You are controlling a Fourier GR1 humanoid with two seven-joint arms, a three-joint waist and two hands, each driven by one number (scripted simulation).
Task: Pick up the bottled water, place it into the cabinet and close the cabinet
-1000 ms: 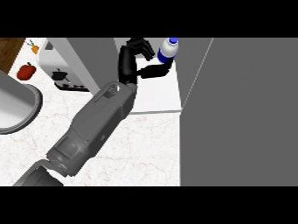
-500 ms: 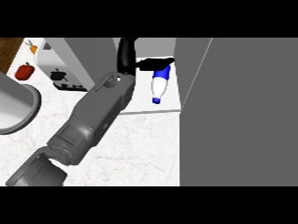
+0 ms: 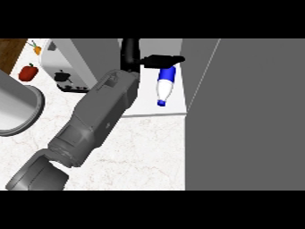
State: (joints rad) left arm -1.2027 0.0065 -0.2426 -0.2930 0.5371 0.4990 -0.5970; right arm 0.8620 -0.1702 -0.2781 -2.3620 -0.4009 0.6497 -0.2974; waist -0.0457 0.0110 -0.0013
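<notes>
Now, step: release the bottle (image 3: 166, 86) inside the cabinet (image 3: 153, 110).
Bottle: lying on the shelf, cap toward the viewer.
Left hand (image 3: 153, 60): fingers over the bottle's base; contact unclear.
Advice: withdraw straight back, then swing the door (image 3: 260, 112) shut.

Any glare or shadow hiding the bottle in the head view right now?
Head view: no glare; the bottled water shows clearly, lying on the pale cabinet shelf; only its far end is covered by the hand; the grey cabinet door looks flat and evenly lit.

White marbled counter (image 3: 141, 152), matt grey cabinet door (image 3: 260, 116).
</notes>
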